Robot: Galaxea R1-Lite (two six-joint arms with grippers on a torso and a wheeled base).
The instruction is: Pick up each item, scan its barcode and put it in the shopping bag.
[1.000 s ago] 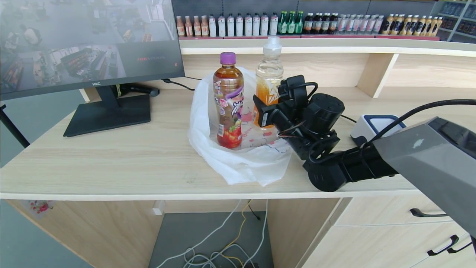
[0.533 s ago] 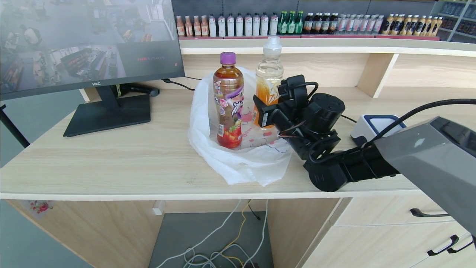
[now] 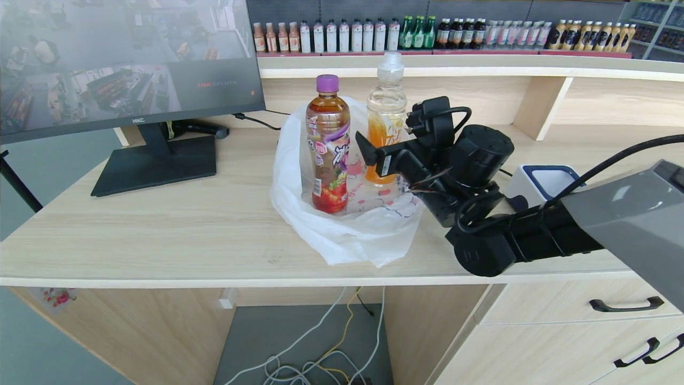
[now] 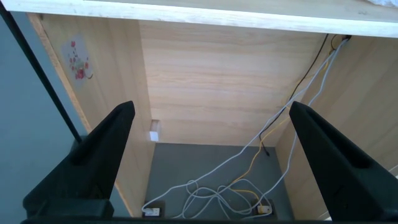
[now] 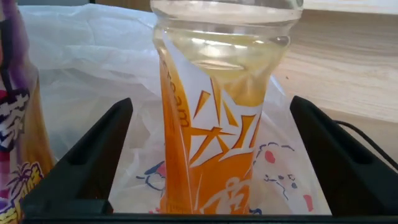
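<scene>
A tea bottle with a purple cap (image 3: 328,144) and a clear bottle with an orange label (image 3: 386,107) stand upright inside the white shopping bag (image 3: 342,235) on the counter. My right gripper (image 3: 382,155) is level with the orange-label bottle's lower half, open. In the right wrist view the orange-label bottle (image 5: 214,124) stands between the wide-spread fingers (image 5: 93,162) without touching them. My left gripper (image 4: 211,115) hangs open and holds nothing, below the counter's edge, facing the cables on the floor.
A white and blue barcode scanner (image 3: 542,182) sits on the counter behind my right arm. A monitor (image 3: 128,64) on a black stand occupies the left, with a black handheld device (image 3: 197,128) behind it. Drawers (image 3: 625,305) are below right.
My right arm has lifted and opened its gripper wider, still at the orange-label bottle. Both bottles and the bag stay where they were.
</scene>
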